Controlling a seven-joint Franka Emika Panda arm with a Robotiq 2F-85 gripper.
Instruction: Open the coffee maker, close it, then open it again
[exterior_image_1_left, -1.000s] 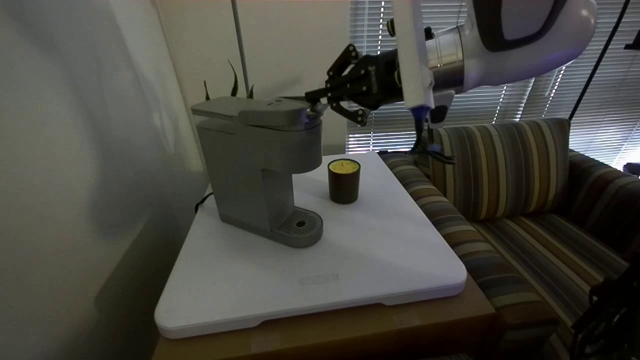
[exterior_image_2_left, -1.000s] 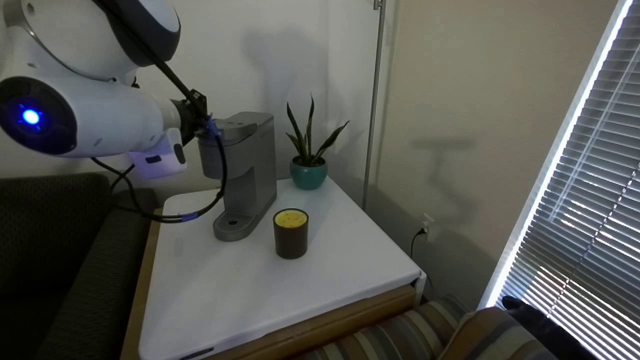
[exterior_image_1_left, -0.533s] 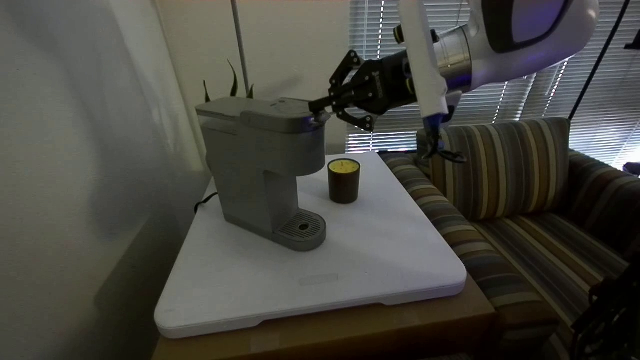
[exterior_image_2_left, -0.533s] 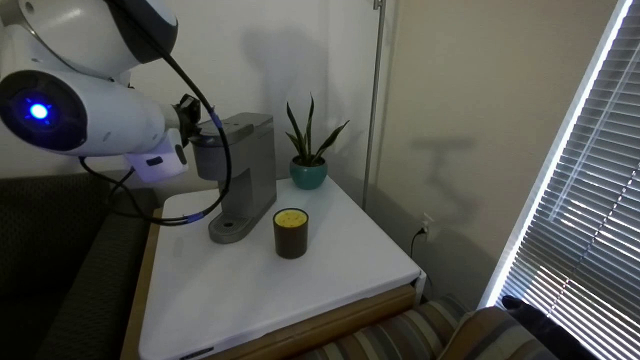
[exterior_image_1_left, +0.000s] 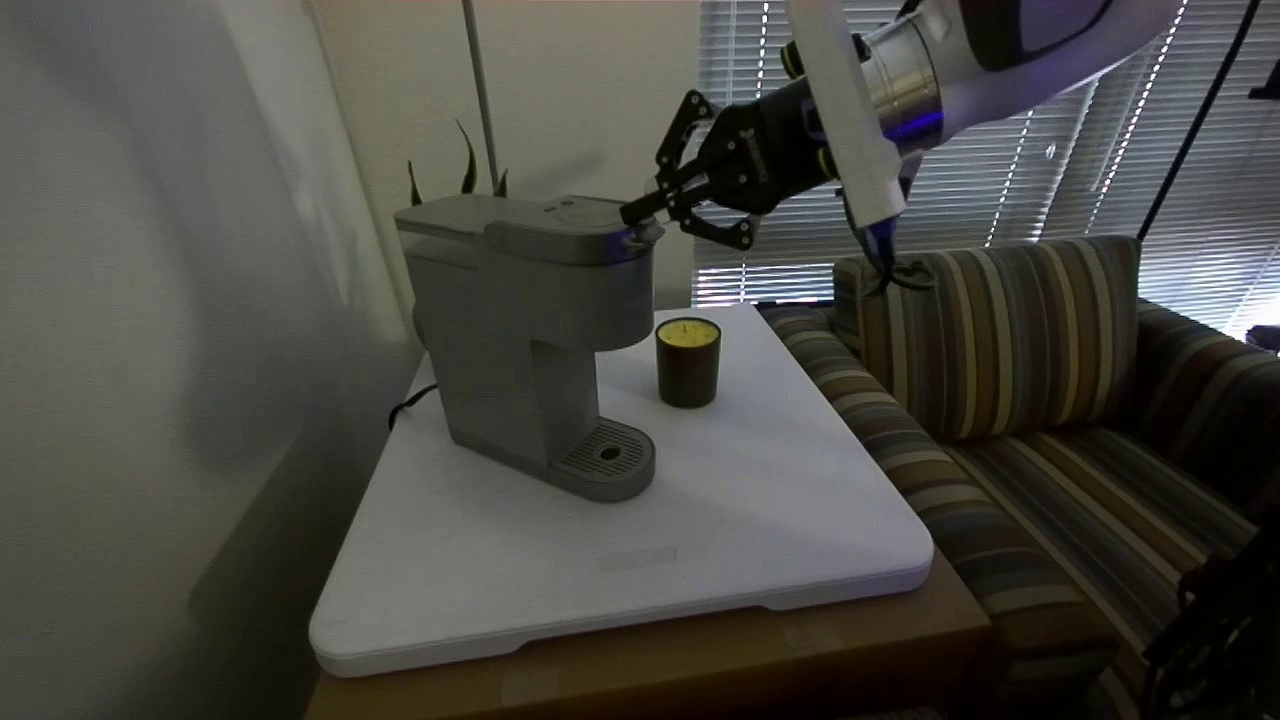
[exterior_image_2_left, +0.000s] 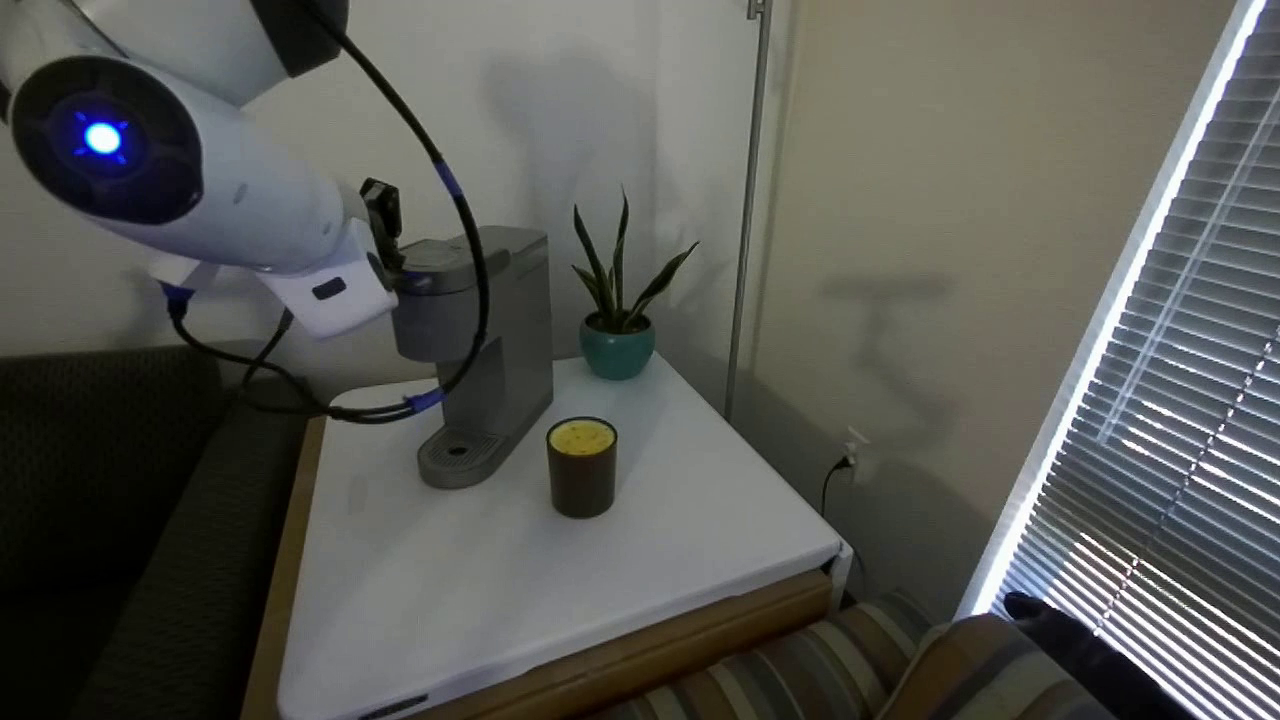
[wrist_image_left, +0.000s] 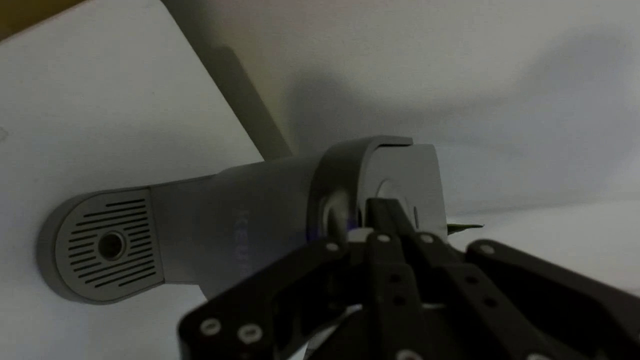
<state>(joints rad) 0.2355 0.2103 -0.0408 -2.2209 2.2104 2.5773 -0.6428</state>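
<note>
The grey coffee maker (exterior_image_1_left: 490, 340) stands upright on the white table, also visible in an exterior view (exterior_image_2_left: 515, 370) and the wrist view (wrist_image_left: 265, 200). Its top lid (exterior_image_1_left: 560, 232) looks closed, lying flat on the body. My gripper (exterior_image_1_left: 640, 208) points slightly downward at the lid's front edge, by the shiny handle (exterior_image_1_left: 643, 234). In the wrist view the fingertips (wrist_image_left: 385, 205) are together with nothing visible between them, over the lid's front rim. Whether they touch the lid is unclear. In an exterior view (exterior_image_2_left: 385, 225) the gripper is mostly hidden by the arm.
A small dark cup with a yellow top (exterior_image_1_left: 688, 370) stands beside the coffee maker on the white table (exterior_image_1_left: 780, 500). A plant in a teal pot (exterior_image_2_left: 617, 345) is at the back corner. A wall is behind the machine; a striped sofa (exterior_image_1_left: 1000, 340) adjoins the table.
The coffee maker has shifted slightly forward, toward the arm. The gripper moved slightly back with it, and the wrist has tilted so the fingers point more downward. The lid stays closed.
</note>
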